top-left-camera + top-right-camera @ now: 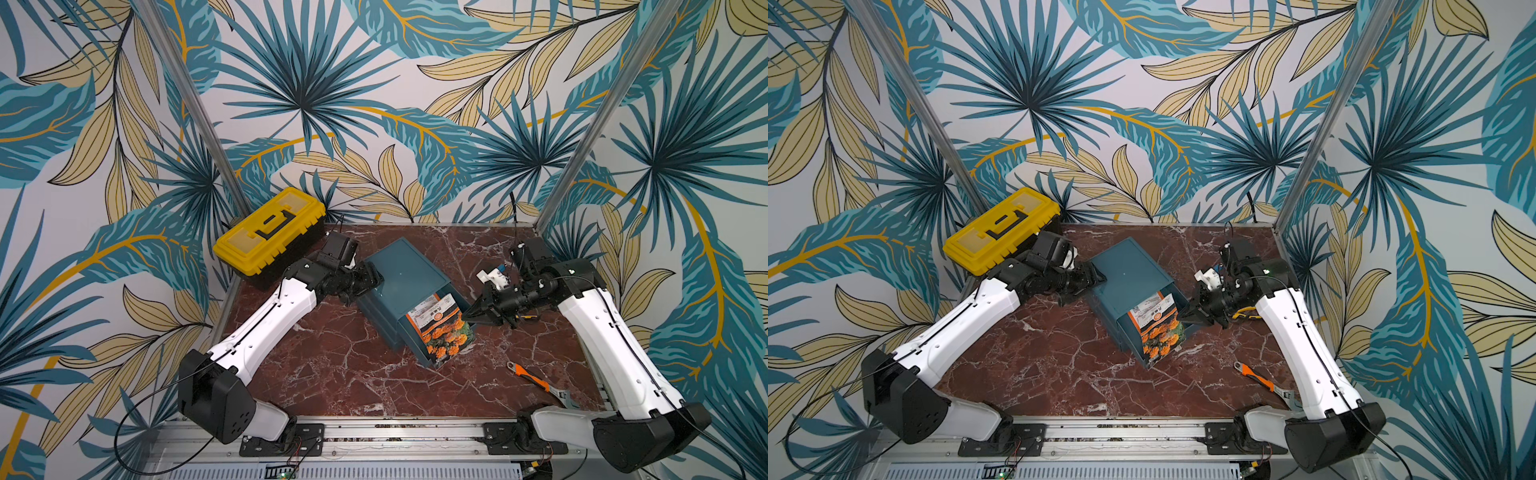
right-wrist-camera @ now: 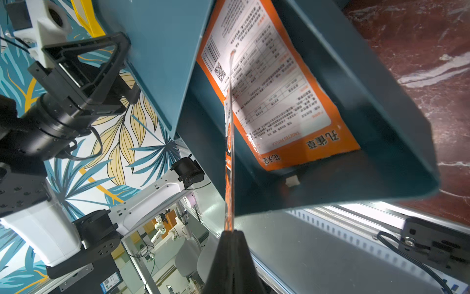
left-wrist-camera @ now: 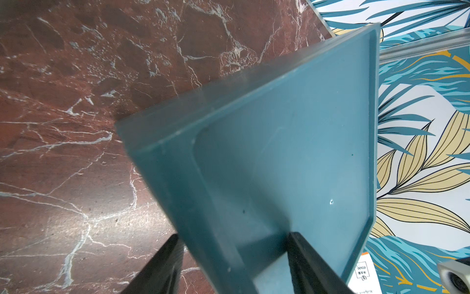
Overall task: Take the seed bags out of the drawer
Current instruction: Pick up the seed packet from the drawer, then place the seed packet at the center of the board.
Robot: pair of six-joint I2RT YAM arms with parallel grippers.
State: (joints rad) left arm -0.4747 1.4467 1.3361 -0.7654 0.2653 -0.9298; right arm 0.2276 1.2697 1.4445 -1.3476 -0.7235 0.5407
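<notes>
A teal drawer cabinet (image 1: 401,270) (image 1: 1127,266) stands mid-table with its drawer (image 1: 398,332) (image 2: 368,89) pulled out toward the front. Two orange seed bags show in the drawer. One lies flat, white text panel up (image 2: 274,89) (image 1: 428,309). The other, with orange flowers (image 1: 449,338) (image 1: 1160,336), stands tilted and appears edge-on (image 2: 229,152) in the right wrist view. My right gripper (image 2: 230,231) (image 1: 469,318) is shut on its edge. My left gripper (image 3: 234,236) (image 1: 372,278) clamps the cabinet's back corner (image 3: 292,152), one finger outside, one on top.
A yellow toolbox (image 1: 270,230) sits at the back left, close behind my left arm. An orange-handled wrench (image 1: 536,380) lies at the front right beside my right arm. A yellow-and-black item (image 1: 1246,313) is partly hidden under the right wrist.
</notes>
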